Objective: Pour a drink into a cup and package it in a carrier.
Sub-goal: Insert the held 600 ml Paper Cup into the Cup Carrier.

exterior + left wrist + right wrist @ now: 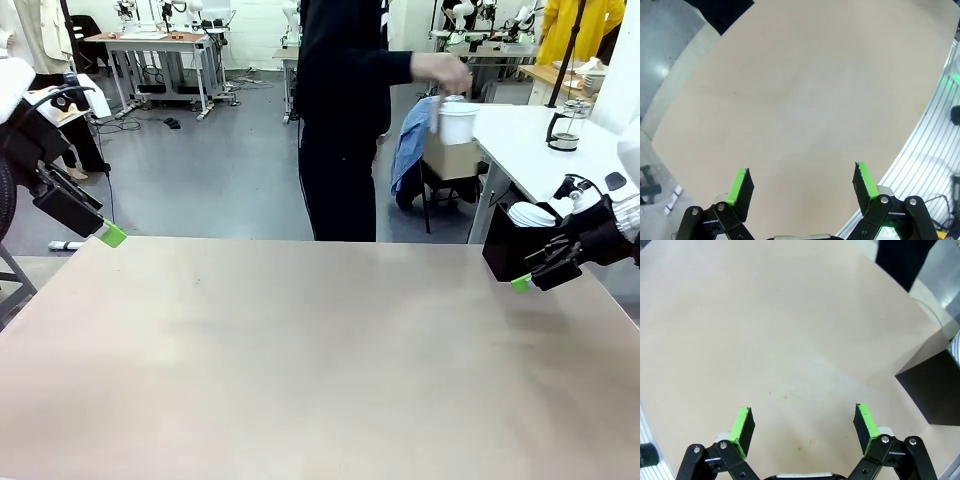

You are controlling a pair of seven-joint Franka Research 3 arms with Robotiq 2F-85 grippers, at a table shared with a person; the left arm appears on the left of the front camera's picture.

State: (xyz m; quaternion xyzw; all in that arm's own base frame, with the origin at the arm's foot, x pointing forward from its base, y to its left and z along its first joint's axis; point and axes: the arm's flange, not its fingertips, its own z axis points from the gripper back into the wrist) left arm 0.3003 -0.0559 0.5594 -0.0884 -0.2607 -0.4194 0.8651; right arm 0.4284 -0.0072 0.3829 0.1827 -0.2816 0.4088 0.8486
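Though set up and ready, not yet begun on the counter. At the counter's left edge, left fingers (802, 182) spread fully wide, hovering over bare counter (805, 100), nothing between them.

Past the far edge, near its middle, a person (345, 120) facing a white side table (530, 135). One hand (445, 70) holding a brown cardboard carrier with a white cup (458, 123) in it. Too small to tell tall cup from short lidded one.

Farther right on the side table, a glass coffee press (563, 125). Contents too small to make out, so no telling where the drink is.

At the counter's right edge, a black box (503, 250) with white things stacked inside. Just beside it, right fingers (804, 422), likewise wide apart and holding nothing.

Judged from this: cup and carrier off the counter, over by the side table, in the person's reach rather than the robot's. Nothing poured, but the cup already in the carrier. Left to do: bringing the things over and pouring.
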